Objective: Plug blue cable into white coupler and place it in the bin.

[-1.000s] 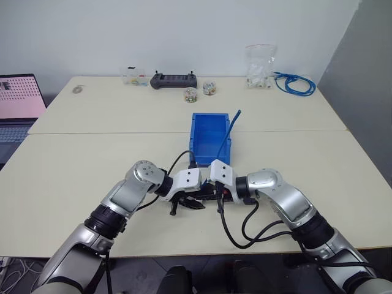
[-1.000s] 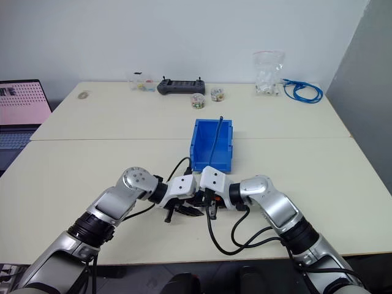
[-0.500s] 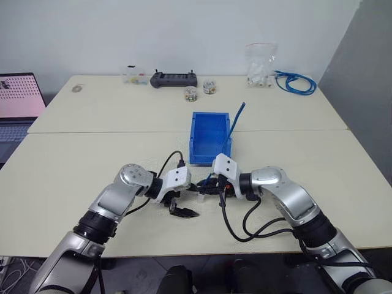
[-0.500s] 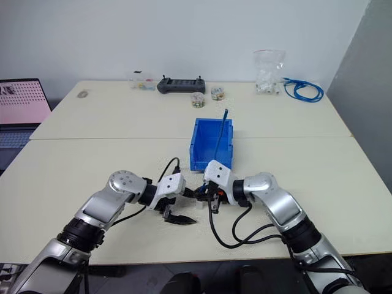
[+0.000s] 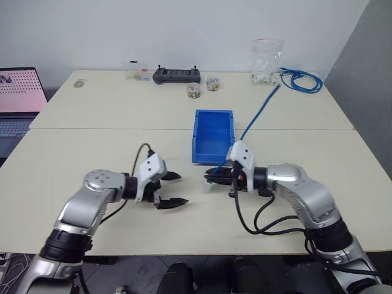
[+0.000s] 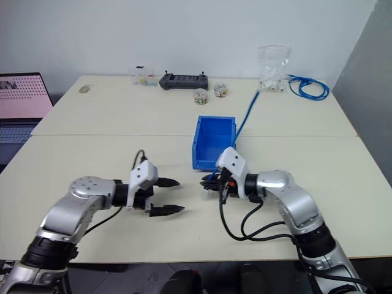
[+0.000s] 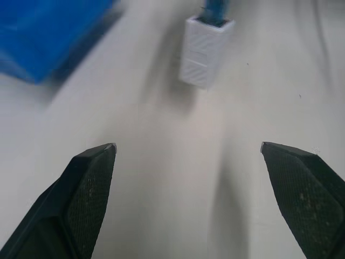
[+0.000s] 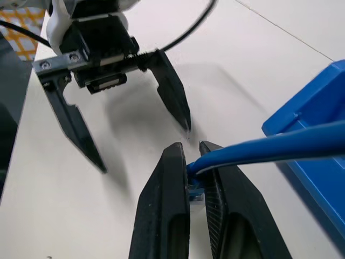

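Just in front of the bin (image 5: 212, 135), above the pale tabletop (image 5: 92, 153), my right fingers (image 5: 211, 178) are clenched on the blue cable (image 5: 257, 117) close to its plug end. From that grip the cable rises stiffly up and away past the bin's right wall, its free end in the air toward the back of the tabletop. In the left wrist view the white coupler (image 7: 206, 50) hangs on the end of the cable with the blue end seated in its top, the tabletop beneath it and a corner of the bin off to one side. In the right wrist view the cable runs out sideways between my two right fingers, with the bin's rim close by.

My left fingers (image 5: 170, 188) are spread wide and empty, well apart from the coupler and the right fingers, pointing across toward them above the tabletop. The right wrist view shows them facing it, both black tips angled down, nothing between them.

The bin sits open-topped near the middle of the tabletop. Along the far edge lie a black controller (image 5: 176, 75), small jars (image 5: 193, 90), a clear bag (image 5: 265, 60) and a coiled bundle of blue cable (image 5: 300, 79). A laptop (image 5: 18, 98) stands at the left.
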You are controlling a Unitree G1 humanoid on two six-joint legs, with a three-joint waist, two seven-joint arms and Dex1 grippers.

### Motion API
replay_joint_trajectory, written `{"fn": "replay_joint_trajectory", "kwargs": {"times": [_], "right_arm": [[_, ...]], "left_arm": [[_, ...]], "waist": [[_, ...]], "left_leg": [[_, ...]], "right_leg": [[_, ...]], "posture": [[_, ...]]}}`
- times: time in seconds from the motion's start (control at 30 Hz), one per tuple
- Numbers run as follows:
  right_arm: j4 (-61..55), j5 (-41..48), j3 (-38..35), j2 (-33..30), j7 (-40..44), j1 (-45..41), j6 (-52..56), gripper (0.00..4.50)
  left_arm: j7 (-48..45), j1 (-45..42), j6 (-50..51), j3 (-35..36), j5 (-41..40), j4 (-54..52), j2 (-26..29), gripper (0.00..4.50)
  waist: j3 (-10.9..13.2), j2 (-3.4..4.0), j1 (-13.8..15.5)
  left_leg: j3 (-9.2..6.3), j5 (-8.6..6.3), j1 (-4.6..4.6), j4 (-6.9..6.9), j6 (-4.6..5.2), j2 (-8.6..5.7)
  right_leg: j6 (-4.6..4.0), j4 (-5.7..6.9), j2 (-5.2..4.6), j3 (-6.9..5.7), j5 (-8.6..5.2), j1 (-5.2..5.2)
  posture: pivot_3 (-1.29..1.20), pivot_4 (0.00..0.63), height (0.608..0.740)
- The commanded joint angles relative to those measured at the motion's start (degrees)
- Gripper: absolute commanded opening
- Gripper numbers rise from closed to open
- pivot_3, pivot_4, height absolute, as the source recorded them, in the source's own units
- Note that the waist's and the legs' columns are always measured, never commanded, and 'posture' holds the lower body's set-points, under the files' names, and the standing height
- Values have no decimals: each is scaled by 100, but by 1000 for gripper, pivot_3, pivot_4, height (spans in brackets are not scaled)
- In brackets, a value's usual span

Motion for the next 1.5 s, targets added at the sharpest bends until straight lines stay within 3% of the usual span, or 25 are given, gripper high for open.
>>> {"fn": "replay_joint_trajectory", "kwargs": {"times": [0.03, 0.2, 0.33, 0.63, 0.73, 0.9, 1.23, 1.5], "right_arm": [[-603, 855, -1096, 134, -420, -273, 702, 103], [-107, 1131, -1563, 396, -922, -1006, 929, 101], [823, 942, -1522, 600, -1095, -1612, 599, 100], [4277, 86, -1078, 887, -824, -3217, -828, 100], [5339, -258, -812, 714, -306, -3774, -1213, 868], [6142, -507, -751, 307, 371, -4348, -1479, 2117], [6223, -1339, -236, -942, 1687, -4248, -2272, 4465], [5277, -1964, 162, -2070, 2478, -3198, -3348, 4465]], "left_arm": [[706, 35, 504, 618, -227, -771, 36, 4500], [1365, -200, 933, 814, -365, -1146, -199, 4500], [1645, -624, 1141, 760, -560, -1219, -424, 4500], [1771, -1481, 1334, 386, -800, -1054, -612, 4500], [1796, -1673, 1193, 195, -685, -871, -671, 4500], [1864, -1823, 1042, 72, -620, -664, -744, 4500], [1871, -1959, 900, -47, -582, -417, -807, 4500], [1911, -1982, 865, 15, -629, -314, -844, 4500]], "waist": [[4, 1, 1], [18, 0, -6], [26, -8, -5], [47, -11, -15], [48, -10, -16], [52, -9, -11], [56, -8, -2], [59, -10, 1]], "left_leg": [[0, 0, 0, 0, 0, 0], [0, 0, 3, -1, -1, 0], [0, 1, 3, -1, -2, 1], [23, 2, -13, -3, -3, -2], [30, 2, -37, -1, -4, -1], [27, 3, -74, 4, -5, -3], [25, 3, -85, 9, -4, -5], [28, 4, -86, 10, -6, -4]], "right_leg": [[0, 0, 0, 0, 0, 0], [2, 3, 0, 0, 0, 1], [-16, 5, 2, -1, 10, 0], [-19, 7, 1, 13, 14, -26], [-20, 10, 1, 18, 15, -51], [-20, 3, -4, 13, 15, -73], [-20, 6, -7, 8, 15, -81], [-20, 4, -7, 10, 15, -81]], "posture": [[0, 150, 740], [0, 150, 740], [0, 150, 740], [0, 150, 740], [0, 150, 740], [0, 150, 740], [0, 150, 740], [0, 150, 740]]}}
